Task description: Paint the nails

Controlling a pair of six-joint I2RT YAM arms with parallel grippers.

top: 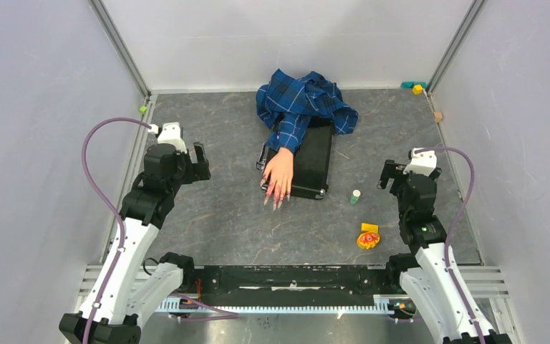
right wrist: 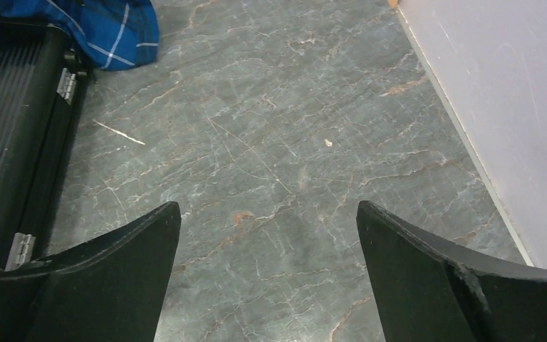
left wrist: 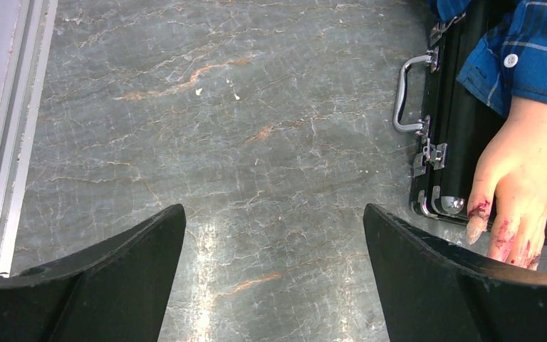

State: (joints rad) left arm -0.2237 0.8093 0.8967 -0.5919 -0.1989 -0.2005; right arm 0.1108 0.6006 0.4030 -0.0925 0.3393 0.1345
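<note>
A pale mannequin hand in a blue plaid sleeve rests palm down on a black case at the table's middle. Its long pink-red nails point toward the near edge, past the case's rim. In the left wrist view the hand lies at the right, and my own right finger hides most of the nails. My left gripper hangs open over bare table, left of the case. Right of the case, my right gripper is open and holds nothing.
A small green bottle with a white cap stands between the case and the right arm. A yellow and orange object lies nearer the front edge. Small coloured blocks sit in the back right corner. Grey walls close in both sides.
</note>
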